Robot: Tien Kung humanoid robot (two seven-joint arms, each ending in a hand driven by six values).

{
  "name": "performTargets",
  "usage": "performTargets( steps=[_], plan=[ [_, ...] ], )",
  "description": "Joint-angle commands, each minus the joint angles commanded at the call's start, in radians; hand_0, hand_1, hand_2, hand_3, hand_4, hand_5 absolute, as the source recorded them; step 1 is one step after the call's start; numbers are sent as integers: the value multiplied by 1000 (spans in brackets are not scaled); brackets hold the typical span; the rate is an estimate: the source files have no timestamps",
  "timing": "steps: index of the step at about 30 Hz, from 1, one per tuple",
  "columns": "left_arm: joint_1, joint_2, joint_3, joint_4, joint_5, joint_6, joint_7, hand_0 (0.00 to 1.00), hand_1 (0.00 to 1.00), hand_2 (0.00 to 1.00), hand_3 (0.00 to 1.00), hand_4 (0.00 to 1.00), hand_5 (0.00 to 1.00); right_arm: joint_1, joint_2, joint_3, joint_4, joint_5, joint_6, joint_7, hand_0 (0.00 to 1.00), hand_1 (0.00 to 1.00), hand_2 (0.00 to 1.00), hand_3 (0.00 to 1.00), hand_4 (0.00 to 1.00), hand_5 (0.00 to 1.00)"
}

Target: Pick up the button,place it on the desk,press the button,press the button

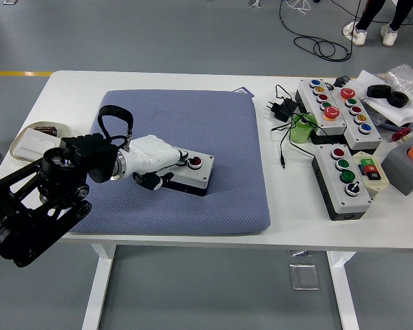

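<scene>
Fingers (166, 159) of the left hand (151, 157) are curled together over the left end of the button box (187, 173), their tips lying on its top just beside the red button (195, 163). Whether they grip the box or only press down on it cannot be told, as the hand hides that end and whatever button sits under it. A dark part of the hand (149, 181) shows at the near side of the box, low against its front wall.

The box is a small grey case with a dark base, lying flat on the blue mat (220, 137), turned a little so its right end points to the near right. The mat covers the middle of the white desk (289, 199). The left arm (48, 199) comes in from the lower left corner, black, with a looped cable (114, 117) above the wrist.

A pale tray (31, 141) sits at the desk's left edge, partly behind the arm. On the right, well apart from the mat, lie three larger control boxes (347, 180) with coloured buttons, a black plug with cable (281, 108), a green object (301, 130), a tape roll (387, 93) on papers, and an orange piece on a grey block (407, 168).

Feet of a person (372, 33) stand on the floor beyond the desk at the top right.
</scene>
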Motion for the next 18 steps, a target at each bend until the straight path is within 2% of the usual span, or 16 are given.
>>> performTargets(
  steps=[7, 13, 14, 15, 18],
  plan=[
    [6, 2, -34, -26, 0, 22, 7, 111, 2, 46, 889, 314, 2, -2, 0, 1, 0, -1, 0, 0, 660, 647, 716, 607, 397, 245],
    [27, 4, -106, -70, 0, 60, 13, 109, 2, 46, 888, 310, 2, -4, 1, 2, 0, -2, 0, -1, 661, 647, 717, 606, 397, 245],
    [41, 6, -136, -81, 0, 72, 13, 109, 2, 46, 888, 310, 2, -4, 1, 4, 0, -4, 0, -1, 661, 647, 717, 606, 397, 245],
    [44, 7, -145, -84, 0, 74, 13, 126, 12, 53, 870, 399, 2, -4, 1, 4, 0, -5, 1, -1, 662, 648, 717, 606, 397, 246],
    [77, 1, -203, -80, 0, 159, 47, 126, 12, 53, 870, 399, 2, -7, 1, 4, 0, -2, 0, 0, 662, 648, 717, 606, 397, 246]
  ],
)
